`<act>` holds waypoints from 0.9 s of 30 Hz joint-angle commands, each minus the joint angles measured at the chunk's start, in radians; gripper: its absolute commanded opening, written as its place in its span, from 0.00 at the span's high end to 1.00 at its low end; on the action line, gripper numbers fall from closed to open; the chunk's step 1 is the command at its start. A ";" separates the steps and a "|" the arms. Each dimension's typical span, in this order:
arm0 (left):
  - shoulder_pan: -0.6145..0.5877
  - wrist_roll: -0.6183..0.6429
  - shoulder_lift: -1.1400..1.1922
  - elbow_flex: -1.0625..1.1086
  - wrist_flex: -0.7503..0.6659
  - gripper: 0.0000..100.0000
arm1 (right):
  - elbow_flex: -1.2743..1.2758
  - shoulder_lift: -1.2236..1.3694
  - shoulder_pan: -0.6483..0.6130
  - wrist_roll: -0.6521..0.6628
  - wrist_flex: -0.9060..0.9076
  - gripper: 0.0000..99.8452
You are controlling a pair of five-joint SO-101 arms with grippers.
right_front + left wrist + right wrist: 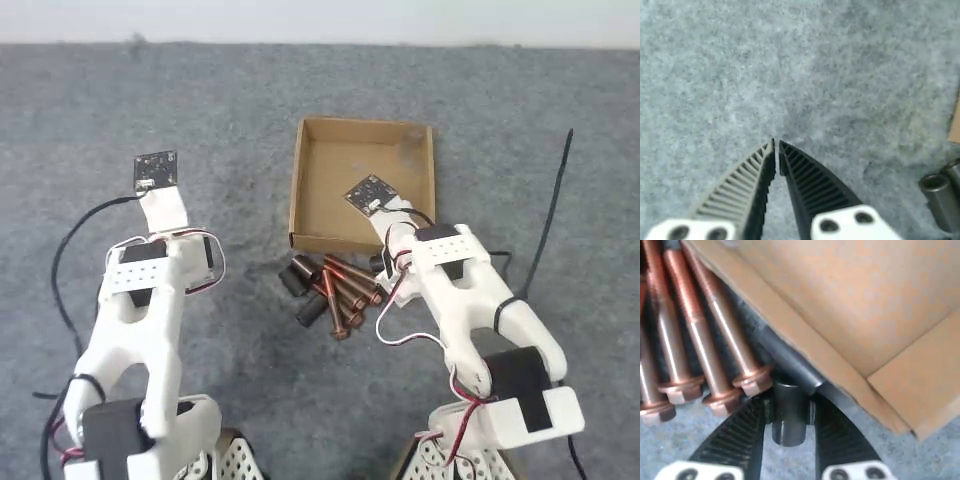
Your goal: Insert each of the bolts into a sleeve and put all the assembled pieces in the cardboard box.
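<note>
Left fingers (757, 172): clenched tip to tip with nothing between them, hanging over a bare grey patch of table (790, 65)
Right fingers (747, 432): grasping a dark sleeve (789, 417), one finger pressed against each side of it
Held sleeve: lies in line with the right fingers, and its far end reaches just past their tips toward the box wall
Bolts (700, 340): several copper-coloured ones lie side by side on the table just beside the right fingers; their flanged heads point back toward the finger tips, and the nearest head sits just beside the held sleeve
Cardboard box (365, 185): open-topped, straight ahead of the right finger tips, with its near wall just beyond the held sleeve; it is well off to the side of the left fingers, where only a corner edge shows
Loose sleeves (303, 290): three dark ones lie on the table on the far side of the bolts from the right fingers, between the two arms; one stands off to the side of the left fingers, well apart from their tips
Progress: the bolts lie bare, none seen inside a sleeve
</note>
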 commanded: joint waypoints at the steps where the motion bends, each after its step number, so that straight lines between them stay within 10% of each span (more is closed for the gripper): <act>1: 0.002 -0.008 -0.002 -0.044 -0.025 0.99 | -0.041 -0.090 0.084 -0.129 0.059 0.99; 19: 0.009 -0.008 -0.008 -0.050 -0.020 0.99 | 0.055 -0.183 0.476 -0.397 0.122 0.99; 27: 0.304 -0.224 -0.170 -0.042 0.095 0.99 | 0.095 -0.174 0.529 -0.315 0.042 0.99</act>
